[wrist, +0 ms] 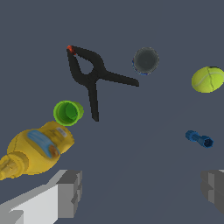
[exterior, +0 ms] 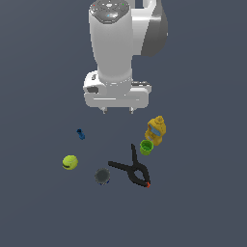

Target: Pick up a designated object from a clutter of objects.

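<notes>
Dark grey floor (exterior: 202, 202), 6 scattered items; tiny blue piece (exterior: 80, 134) alone beyond ball (exterior: 70, 162), apart from clutter, easy access; gripper (exterior: 117, 110) raised, fingers (wrist: 65, 192) spread wide, empty

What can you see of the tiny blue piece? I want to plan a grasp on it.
The blue piece is the smallest item in view: a short, knobbly, roughly cylindrical part in glossy blue, with a wider end and a narrower one. It lies on its side on the dark surface, alone and touching nothing. In the exterior view it sits toward the left, above the ball. The gripper hangs open, well clear of it and holding nothing.
</notes>
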Robot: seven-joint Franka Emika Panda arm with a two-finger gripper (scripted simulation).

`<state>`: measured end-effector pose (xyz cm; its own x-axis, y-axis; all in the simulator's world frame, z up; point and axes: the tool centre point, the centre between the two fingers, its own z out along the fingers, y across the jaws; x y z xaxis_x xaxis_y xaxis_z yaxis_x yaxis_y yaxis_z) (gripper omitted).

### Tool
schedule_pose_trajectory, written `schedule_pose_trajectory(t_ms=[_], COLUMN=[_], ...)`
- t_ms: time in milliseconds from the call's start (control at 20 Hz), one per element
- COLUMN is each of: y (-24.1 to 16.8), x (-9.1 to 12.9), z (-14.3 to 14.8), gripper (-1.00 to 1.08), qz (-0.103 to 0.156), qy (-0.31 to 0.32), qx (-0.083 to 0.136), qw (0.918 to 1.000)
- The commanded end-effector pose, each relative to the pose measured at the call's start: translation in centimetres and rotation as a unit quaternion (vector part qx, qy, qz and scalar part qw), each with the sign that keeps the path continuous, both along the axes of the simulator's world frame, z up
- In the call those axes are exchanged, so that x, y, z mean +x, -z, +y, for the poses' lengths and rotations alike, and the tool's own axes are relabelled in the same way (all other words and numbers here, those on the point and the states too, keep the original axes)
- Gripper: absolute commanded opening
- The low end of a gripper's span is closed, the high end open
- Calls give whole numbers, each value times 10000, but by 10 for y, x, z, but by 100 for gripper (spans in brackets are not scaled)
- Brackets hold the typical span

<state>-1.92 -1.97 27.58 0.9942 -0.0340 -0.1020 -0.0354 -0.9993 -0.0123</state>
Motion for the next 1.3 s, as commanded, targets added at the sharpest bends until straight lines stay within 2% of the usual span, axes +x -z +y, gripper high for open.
schedule_pose_trajectory(t_ms=[0,750,1250], y=[0,-9,26], x=[0,7,9], z=[0,-13,-47], gripper=[100,100,100], qz=[0,-107,-174], qy=[0,-41,344], qx=[0,-17,30], qw=[10000,9999,9993])
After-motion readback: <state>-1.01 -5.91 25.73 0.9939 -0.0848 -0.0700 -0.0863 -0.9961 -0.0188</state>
